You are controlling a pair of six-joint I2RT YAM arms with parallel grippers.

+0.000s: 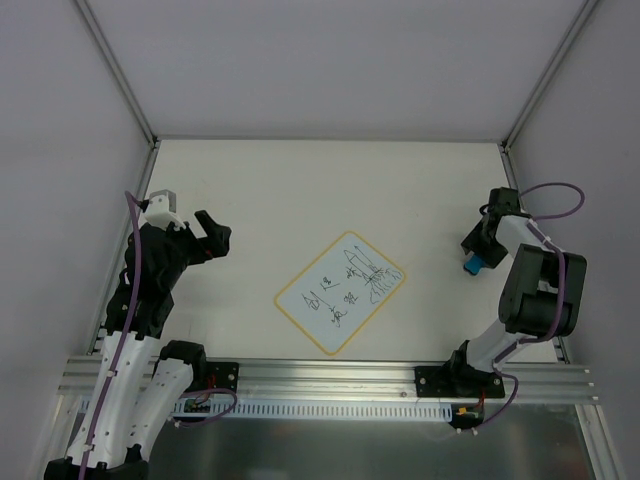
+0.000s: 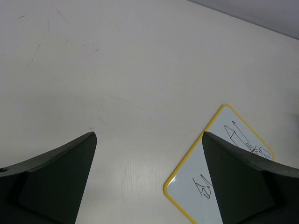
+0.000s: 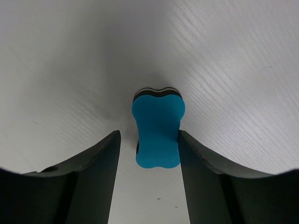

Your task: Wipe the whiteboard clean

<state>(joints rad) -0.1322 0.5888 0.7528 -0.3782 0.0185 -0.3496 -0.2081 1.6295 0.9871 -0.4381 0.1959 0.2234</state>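
Left claw (image 2: 149, 136) is idling released; right claw (image 3: 149, 135), also released, is straddling the blue eraser (image 3: 158, 128) off-centre, risking knocking it aside.

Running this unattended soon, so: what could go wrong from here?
The blue eraser sits off-centre in the open right gripper, against one finger; closing could twist or push it. The whiteboard lies unheld, the open left gripper beside it, so wiping might slide it.

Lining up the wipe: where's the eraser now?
The eraser sits far right in the top view, between the fingers of the right hand, right of the whiteboard.
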